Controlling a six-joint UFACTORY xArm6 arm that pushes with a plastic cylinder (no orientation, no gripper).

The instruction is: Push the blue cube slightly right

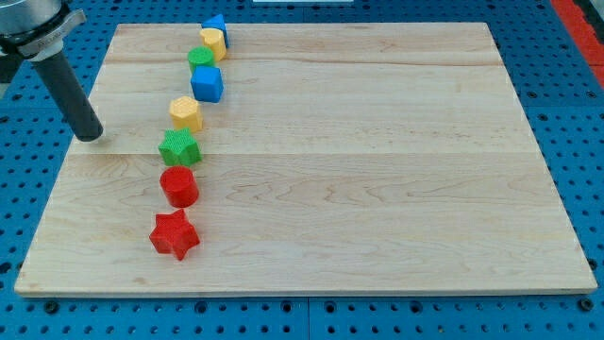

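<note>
**Desk:** What do you have on screen, biggest thing first?

**Me:** The board (pixel 377 170), pale wood, fills nearly the whole view and sits on a blue pegboard (pixel 566 38). Next in size is my rod (pixel 68 85), dark, coming down from the 10 o'clock corner. My tip (pixel 90 135) rests at the board's left edge, about 9 o'clock from the board's middle.

**Desk:** And the gripper, spread or pinching?

**Me:** No gripper on this arm, so no jaws to report; the rod ends bare and touches no block.

**Desk:** Blocks?

**Me:** Eight, in a crooked line left of centre, running from 12 o'clock down toward 7 o'clock. By apparent size: red star (pixel 175 234) nearest the view's bottom, red cylinder (pixel 178 186) just at its 12, then green star (pixel 179 148) above that. The blue cube (pixel 208 83) comes next.

**Desk:** Where is the cube exactly?

**Me:** Upper part of the line, at roughly 2 o'clock from my tip and well apart from it. A yellow block (pixel 187 113) sits near its 7 o'clock. A green block (pixel 200 59) touches it at 12. Above that, a second yellow (pixel 213 42), and at the board's top edge a small blue block (pixel 216 25), shape hard to tell.
</note>
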